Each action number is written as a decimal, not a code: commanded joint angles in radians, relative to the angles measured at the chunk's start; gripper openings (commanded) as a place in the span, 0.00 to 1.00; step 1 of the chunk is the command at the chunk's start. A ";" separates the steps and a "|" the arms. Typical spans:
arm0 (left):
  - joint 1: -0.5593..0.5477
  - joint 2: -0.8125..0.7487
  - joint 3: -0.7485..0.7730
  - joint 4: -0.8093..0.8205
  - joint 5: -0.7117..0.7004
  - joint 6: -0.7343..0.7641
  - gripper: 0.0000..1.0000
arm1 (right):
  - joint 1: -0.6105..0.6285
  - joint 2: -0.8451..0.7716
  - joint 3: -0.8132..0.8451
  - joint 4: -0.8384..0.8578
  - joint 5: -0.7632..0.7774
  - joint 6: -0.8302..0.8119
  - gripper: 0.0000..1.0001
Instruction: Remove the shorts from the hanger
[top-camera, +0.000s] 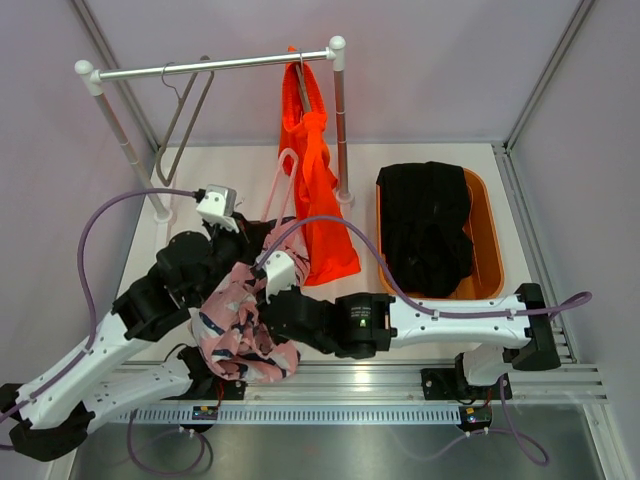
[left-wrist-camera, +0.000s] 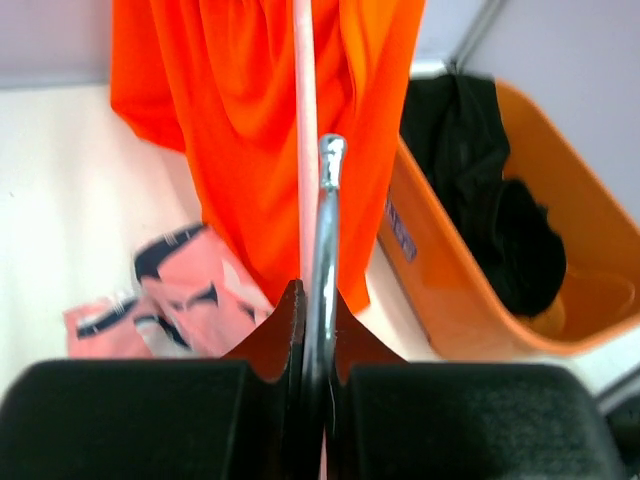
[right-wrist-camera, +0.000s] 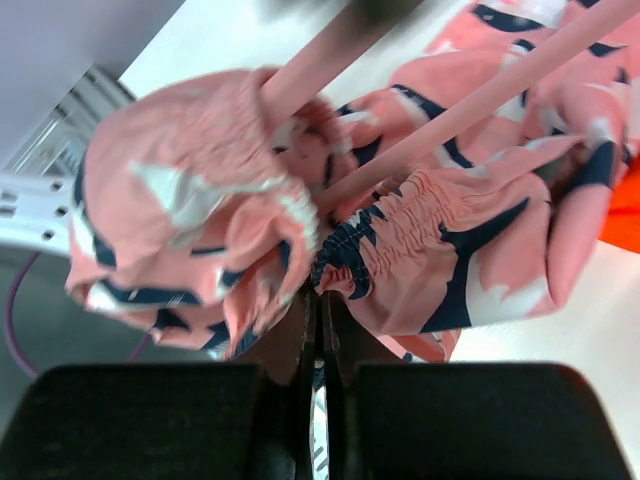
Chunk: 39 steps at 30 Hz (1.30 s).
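The pink shorts (top-camera: 240, 325) with navy-and-white print hang bunched on a pink hanger (top-camera: 275, 195) low over the table's front left. My left gripper (top-camera: 258, 238) is shut on the hanger's metal hook (left-wrist-camera: 325, 230); its jaws (left-wrist-camera: 318, 300) clamp the wire. My right gripper (top-camera: 262, 285) is shut on the pink shorts' gathered waistband (right-wrist-camera: 400, 235), just below the hanger's bars (right-wrist-camera: 470, 100); in the right wrist view the gripper (right-wrist-camera: 320, 300) pinches the cloth. The orange shorts (top-camera: 318, 190) hang from the rail on another hanger. The black shorts (top-camera: 425, 225) lie in the orange basket (top-camera: 488, 240).
A white clothes rack with a metal rail (top-camera: 215, 66) stands at the back. A bare grey hanger (top-camera: 185, 120) hangs at its left. The rack's right post (top-camera: 341, 130) stands between the orange shorts and the basket. Grey walls close in the table.
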 joint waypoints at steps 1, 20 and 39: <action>-0.004 0.047 0.126 0.231 -0.127 0.049 0.00 | 0.047 -0.017 0.048 -0.001 0.047 0.022 0.00; 0.031 0.109 0.024 0.630 -0.362 0.256 0.00 | 0.254 0.036 0.254 -0.007 0.027 -0.169 0.00; 0.244 0.271 0.413 0.322 -0.069 0.160 0.00 | 0.194 -0.101 0.466 -0.495 0.492 -0.030 0.00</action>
